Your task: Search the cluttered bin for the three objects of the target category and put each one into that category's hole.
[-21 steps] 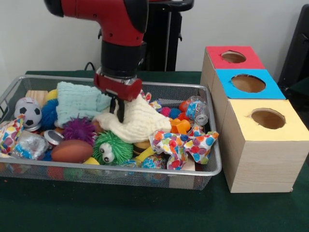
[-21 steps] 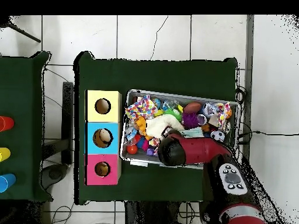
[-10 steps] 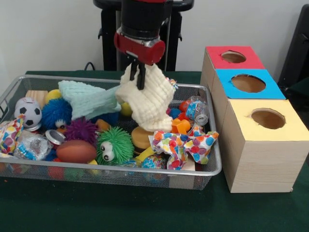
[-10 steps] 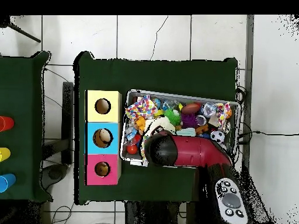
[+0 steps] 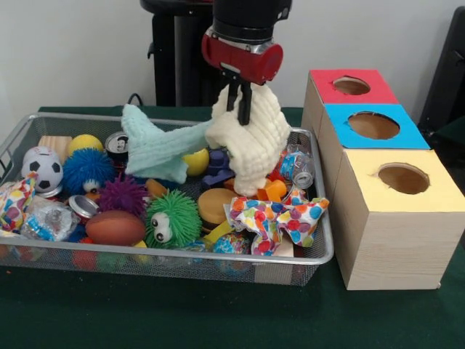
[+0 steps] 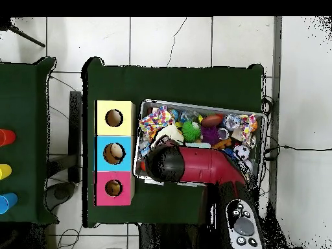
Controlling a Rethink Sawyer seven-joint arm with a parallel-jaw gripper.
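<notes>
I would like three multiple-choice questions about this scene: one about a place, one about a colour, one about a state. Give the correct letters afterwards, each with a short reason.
1. Where does the green fuzzy toy with eyes lie?
A. in the wire basket
B. on the yellow box
C. on the table beside the basket

2. Which colour is the top of the middle box?
A. red
B. blue
C. yellow

3. What is the state of the gripper?
A. open above the boxes
B. shut on nothing
C. shut on the cream cloth, lifted above the basket

Answers:
1 A: it sits among the toys near the basket's front wall.
2 B: blue lies between the red top and the yellow top.
3 C: the cloth hangs from the closed fingers, over the other toys.
</notes>
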